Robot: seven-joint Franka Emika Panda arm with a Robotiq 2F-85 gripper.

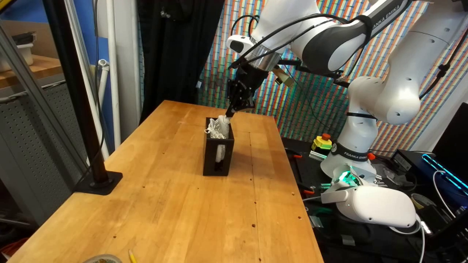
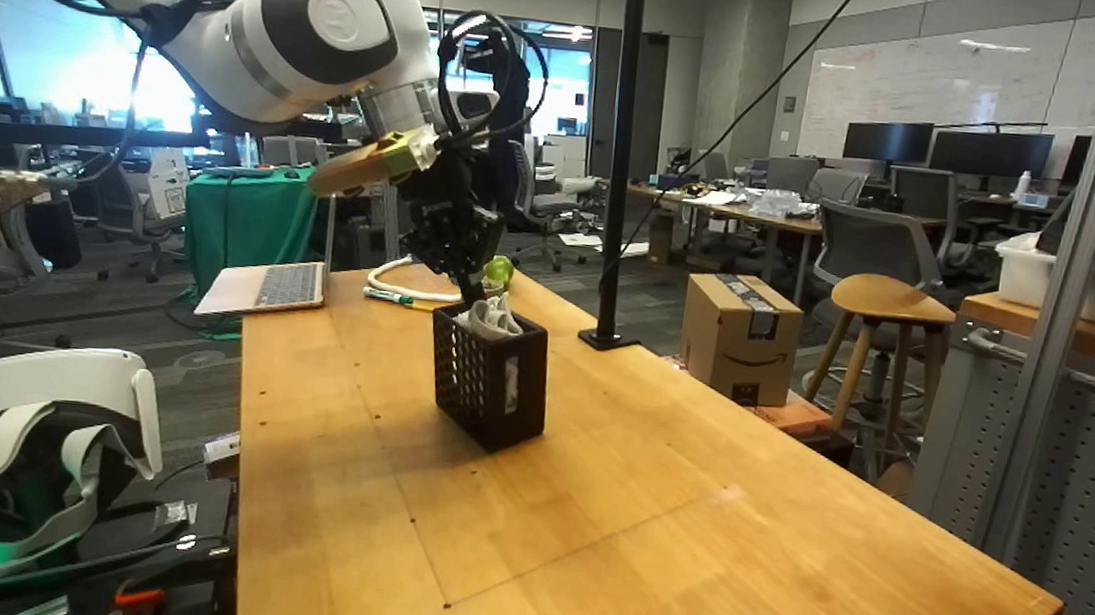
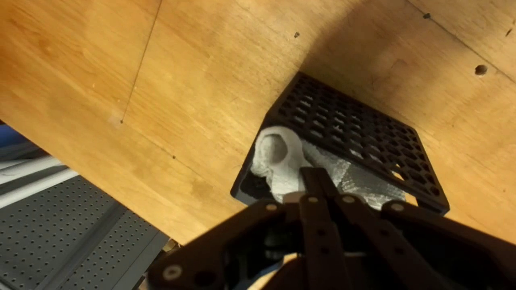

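In an exterior view, a white headset [image 2: 38, 379] sits low beside the tabletop [image 2: 635, 547]. A laptop [image 2: 288, 288] stands open at the tabletop's far left corner, with a green-and-white marker [image 2: 388, 295] lying to its right. Next is the gripper [image 2: 474, 297], angled downward, tips at the opening of a black basket [image 2: 525, 411]. The basket is upright on the tabletop. A bunched white cloth [image 2: 494, 317] sits inside it, its top projecting above the rim; more of the cloth shows through the slot in the end wall, in both exterior views. A black pole [image 2: 621, 154] stands on a flat base at the tabletop's right edge. Beyond that edge are a cardboard box [image 2: 750, 342] and, just right of it, a wooden stool [image 2: 890, 298].

In the wrist view: a gray perforated panel [image 3: 72, 237] past the tabletop edge; the cloth, rolled into a ring-like fold at one end of the basket; the gripper's fingers [image 3: 313, 181], pressed together with no gap visible, overlapping the cloth. Whether a fold is caught between them cannot be determined. The basket's holed side wall lies to the right.

In an exterior view, a yellow pencil [image 1: 132, 256] is cut off by the bottom edge; at right, a red-and-yellow stop button [image 1: 323, 141] sits beside the robot arm [image 1: 384, 96].
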